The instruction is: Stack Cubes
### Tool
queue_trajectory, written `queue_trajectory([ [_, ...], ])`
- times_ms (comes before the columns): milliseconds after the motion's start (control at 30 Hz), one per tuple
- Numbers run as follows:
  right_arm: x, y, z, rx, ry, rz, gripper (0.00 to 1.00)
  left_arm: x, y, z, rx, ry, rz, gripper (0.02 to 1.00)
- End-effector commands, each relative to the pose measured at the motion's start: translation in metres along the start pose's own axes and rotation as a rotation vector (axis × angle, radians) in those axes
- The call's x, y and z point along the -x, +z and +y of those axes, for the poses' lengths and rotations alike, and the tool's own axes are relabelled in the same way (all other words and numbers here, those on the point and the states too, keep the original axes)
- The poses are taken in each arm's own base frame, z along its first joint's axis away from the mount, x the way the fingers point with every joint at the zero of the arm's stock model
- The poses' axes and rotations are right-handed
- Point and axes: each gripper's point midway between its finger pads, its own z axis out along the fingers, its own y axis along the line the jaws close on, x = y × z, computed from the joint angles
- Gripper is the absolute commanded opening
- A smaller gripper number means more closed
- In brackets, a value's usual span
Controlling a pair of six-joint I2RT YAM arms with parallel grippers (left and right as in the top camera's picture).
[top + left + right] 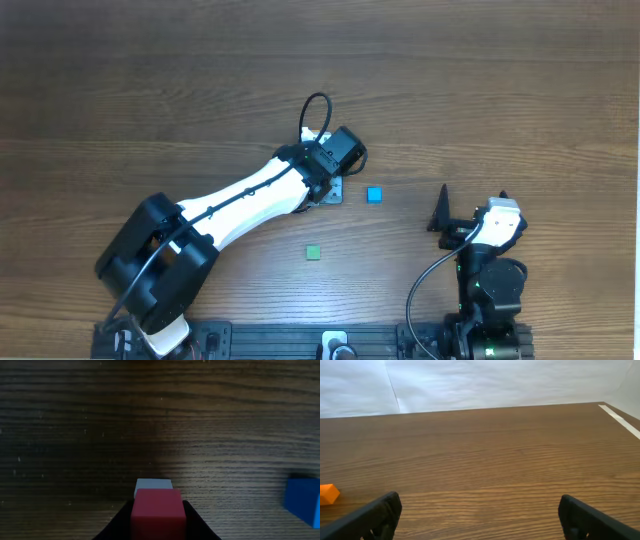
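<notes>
- The right gripper point(480, 504) sits by the counter's point(120, 80) near edge, toward the right corner. Its fingers are wide apart and hold nothing.
- One green cube point(313, 253) lies loose near the middle of the near edge, unstacked.
- One blue cube point(374, 195) lies farther in, also alone.
- One orange cube point(327, 494) lies flat on the counter, apart from the right fingers.
- At the counter's middle, the left gripper point(158, 526) has its fingers closed narrowly on one red cube point(158, 510). The red cube is directly over one grey cube point(153, 485). I cannot tell whether they touch.
- Progress looks early: the first pair is being formed and not yet released, and three cubes wait.
- That makes five cubes, one of each colour.
</notes>
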Motion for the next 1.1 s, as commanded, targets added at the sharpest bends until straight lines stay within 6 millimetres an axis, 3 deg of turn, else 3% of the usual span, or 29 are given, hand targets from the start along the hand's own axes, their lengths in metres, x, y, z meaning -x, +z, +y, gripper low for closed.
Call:
queue_trajectory([
  [33,-0.0025,0.0005,-0.0010,-0.003,-0.004,0.003,0.993,0.0039,-0.0005,-0.0060,-0.011,-0.013,-0.006,0.042],
  [1100,-0.0025,0.0005,-0.0010,-0.003,-0.004,0.003,0.991,0.0079,-0.0092,-0.0077,-0.028,-0.017,-0.024,0.045],
])
